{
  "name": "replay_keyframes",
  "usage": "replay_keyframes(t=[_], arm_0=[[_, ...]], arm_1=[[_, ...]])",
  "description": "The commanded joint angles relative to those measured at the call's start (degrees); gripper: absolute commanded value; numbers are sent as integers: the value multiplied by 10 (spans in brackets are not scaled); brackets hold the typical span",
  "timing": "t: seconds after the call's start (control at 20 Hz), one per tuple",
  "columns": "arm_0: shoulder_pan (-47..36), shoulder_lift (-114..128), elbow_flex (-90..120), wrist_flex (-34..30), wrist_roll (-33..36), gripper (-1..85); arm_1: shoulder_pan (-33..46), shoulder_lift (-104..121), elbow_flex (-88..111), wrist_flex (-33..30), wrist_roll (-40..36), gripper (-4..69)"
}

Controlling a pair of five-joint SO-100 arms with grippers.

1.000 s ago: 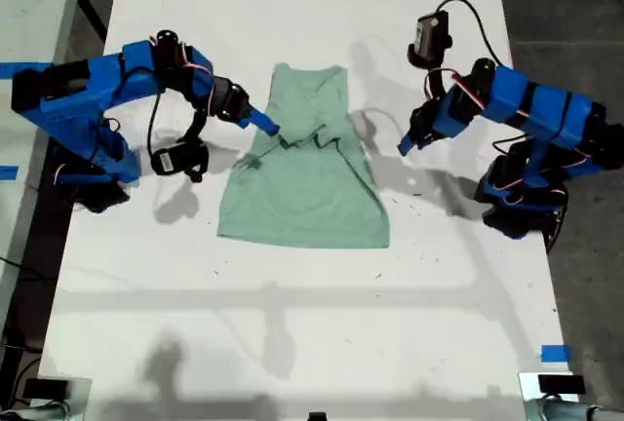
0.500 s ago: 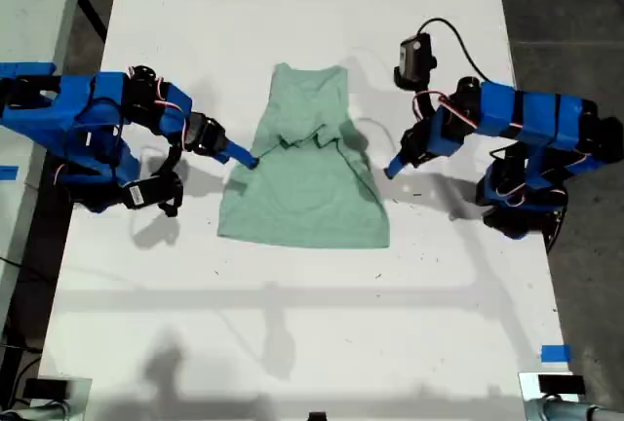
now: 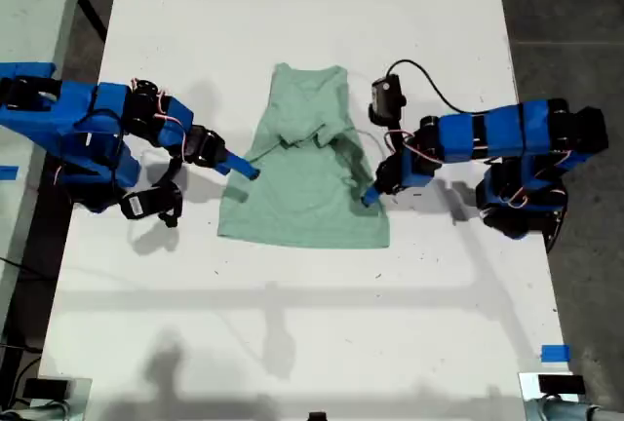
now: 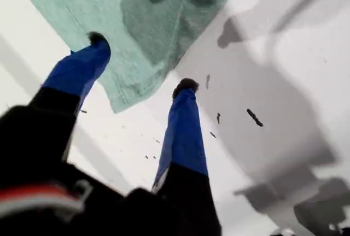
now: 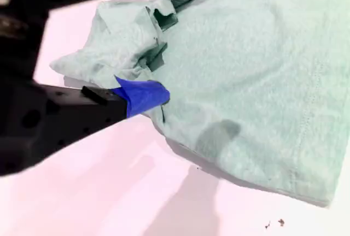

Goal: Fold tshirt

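Tshirt (image 3: 304, 177): my first gripper (image 4: 141, 64) gaping wide, straddling hem corner; second gripper (image 5: 143, 97) jaws untellable (one finger showing). Risking single-layer pinch, uneven fold.

Both my arms are bright blue printed segments broken up by black servo blocks, with red and white wire bundles looping at the joints. My first gripper (image 4: 139, 64) has blue fingers (image 4: 183, 132) tipped in black, growing out of a black body with a red-and-white band. My second gripper (image 5: 145, 96) shows a blue fingertip on a black bracket dotted with small holes.
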Motion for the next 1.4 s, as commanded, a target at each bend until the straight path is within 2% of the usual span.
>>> replay_keyframes(t=[0.0,0.25,0.4,0.55,0.65,0.75,0.85,1.0,1.1,1.35], arm_0=[[12,28,-3,-11,-8,293],[16,40,4,-11,-8,289],[19,42,6,-12,-10,288],[25,42,6,-13,-11,286],[27,42,6,-13,-13,286],[28,43,5,-13,-14,286],[28,44,4,-13,-14,286],[27,49,4,-14,-14,285],[25,49,4,-16,-14,285],[24,52,3,-20,-14,283]], arm_1=[[-20,-9,33,-76,36,269],[-48,-26,88,-148,98,226],[-60,-33,90,-153,126,184],[-69,-36,90,-160,135,119],[-77,-37,90,-164,141,-12],[-83,-38,90,-165,140,-12],[-92,-31,69,-125,142,-12],[-103,18,-17,29,139,-11],[-105,38,-55,76,135,-11],[-89,-25,-98,25,129,-11]])
